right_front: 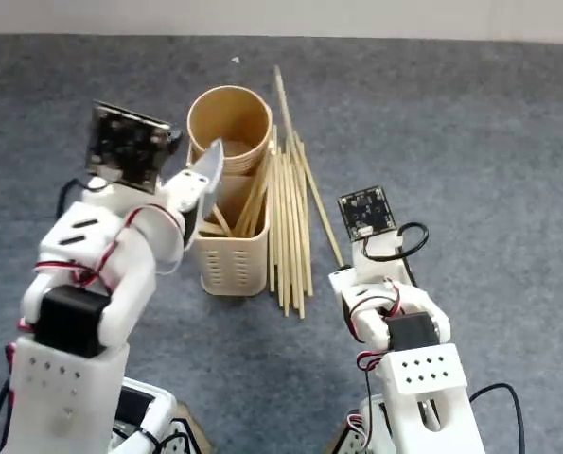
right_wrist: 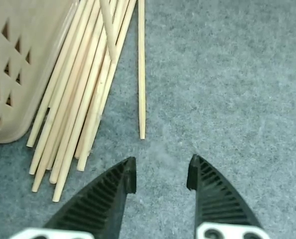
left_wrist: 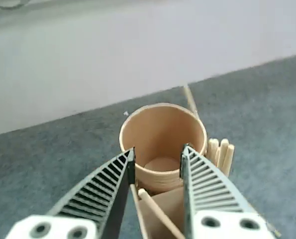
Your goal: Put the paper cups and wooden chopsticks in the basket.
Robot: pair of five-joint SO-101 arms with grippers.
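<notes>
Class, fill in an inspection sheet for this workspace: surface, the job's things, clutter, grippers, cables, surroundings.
Surface: grey carpet, flat.
Job's things: beige basket; paper cup upright at its far end, seemingly inside; some chopsticks inside; a bundle on the carpet beside it; one chopstick lying apart.
Clutter: a small white scrap on the carpet beyond the cup.
Grippers: left gripper open, over the basket by the cup; right gripper open, above bare carpet near the bundle's tips.
Cables: red, white and black wires along both arms; a black cable by the right arm's base.
Surroundings: pale wall beyond the carpet.
</notes>
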